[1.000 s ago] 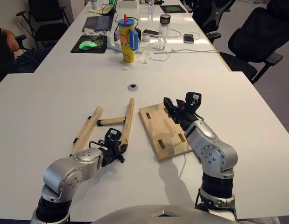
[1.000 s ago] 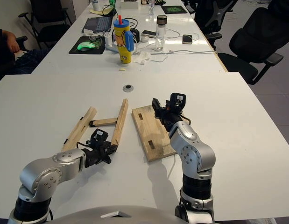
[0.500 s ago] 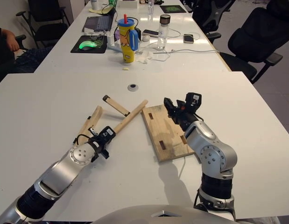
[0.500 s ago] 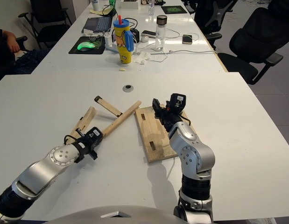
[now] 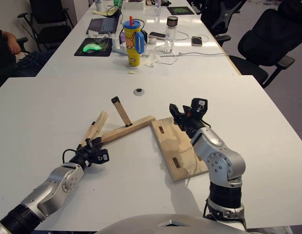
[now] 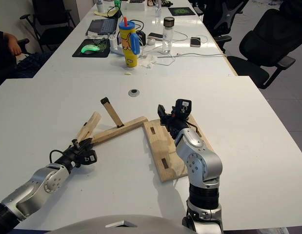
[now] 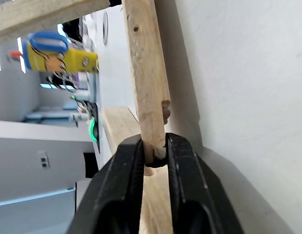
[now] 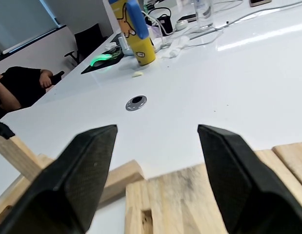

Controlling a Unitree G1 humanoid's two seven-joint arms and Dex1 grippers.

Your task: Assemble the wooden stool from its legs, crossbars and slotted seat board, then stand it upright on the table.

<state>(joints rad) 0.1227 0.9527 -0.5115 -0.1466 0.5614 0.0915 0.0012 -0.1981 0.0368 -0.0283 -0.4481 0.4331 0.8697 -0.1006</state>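
1. One leg (image 5: 127, 129) (crossbar (image 5: 122, 111) sticking up, other leg loose) is lying centre-left of frame. Its near end is sitting btwn the left gripper (image 5: 94, 147) fingers, which are clamping it.
2. Seat board (image 5: 179, 148) is lying flat at centre. Right gripper (image 5: 183, 115) is hovering at its far end, fingers spread, gripping nothing.
3. Left arm (image 5: 53, 187) is stretching low fwd from lower left; right arm (image 5: 216, 156) is bending at elbow, lower right.

my head's two eyes look forward and down over the tabletop (image 5: 43, 107), sharing almost one scene. my left wrist camera sits close behind my left claw (image 7: 154, 146), facing along the wooden leg (image 7: 148, 73). my right wrist camera looks low across the tabletop, past my right claw (image 8: 157, 131), toward the yellow cup (image 8: 138, 39).
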